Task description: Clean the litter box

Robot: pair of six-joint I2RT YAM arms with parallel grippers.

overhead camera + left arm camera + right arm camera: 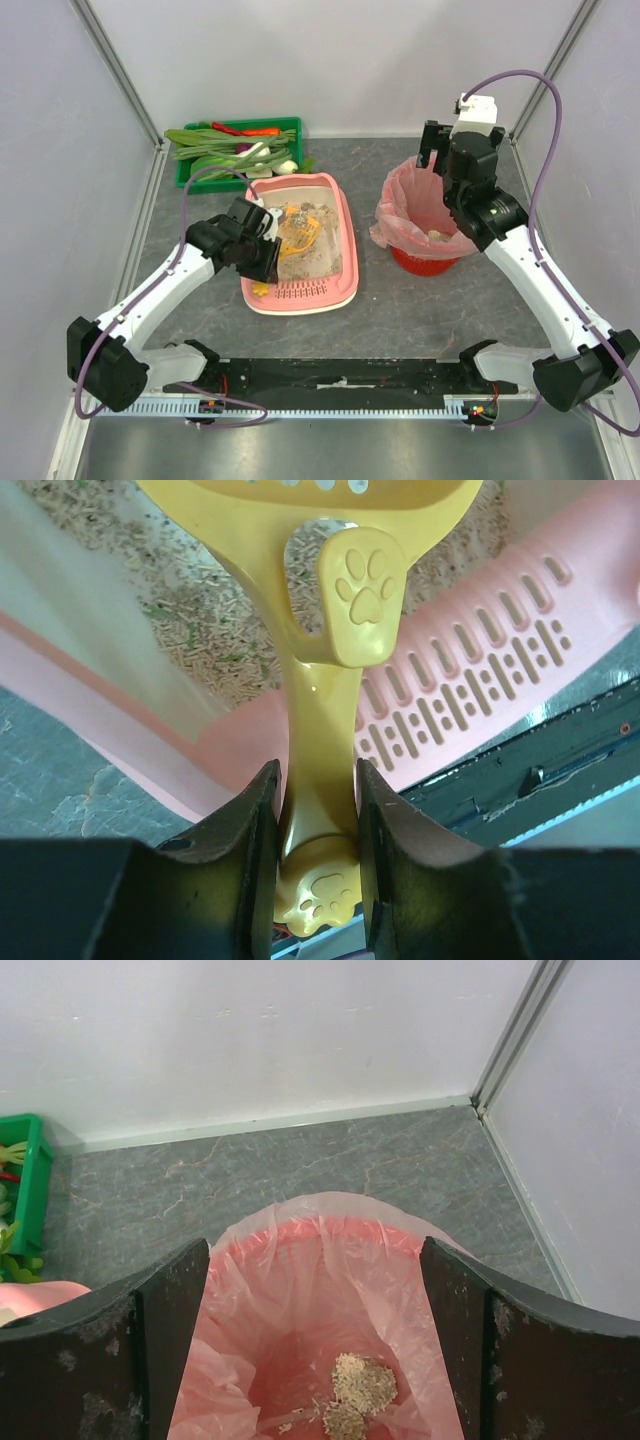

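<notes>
Clenched on the yellow scoop [322,710], the left claw [316,780] pinches the handle near its paw-print end, one black finger on each side. Ahead of the claw, the scoop's slotted blade reaches out over the litter [200,620]. Beneath the handle lies the pink litter box [480,670], with its slotted ledge just to the claw's right and its near rim under the handle. It sits on the grey surface [60,770], and a green crate [190,178] of vegetables stands beyond its far end.

Well apart to the right, the right claw [315,1260] hangs released, jaws spread wide with nothing between them. It points nearly level over a red bin [430,262] lined with a pink bag [300,1360]. Below the claw, at the bag's bottom, sits a small clump [355,1385] of litter.
</notes>
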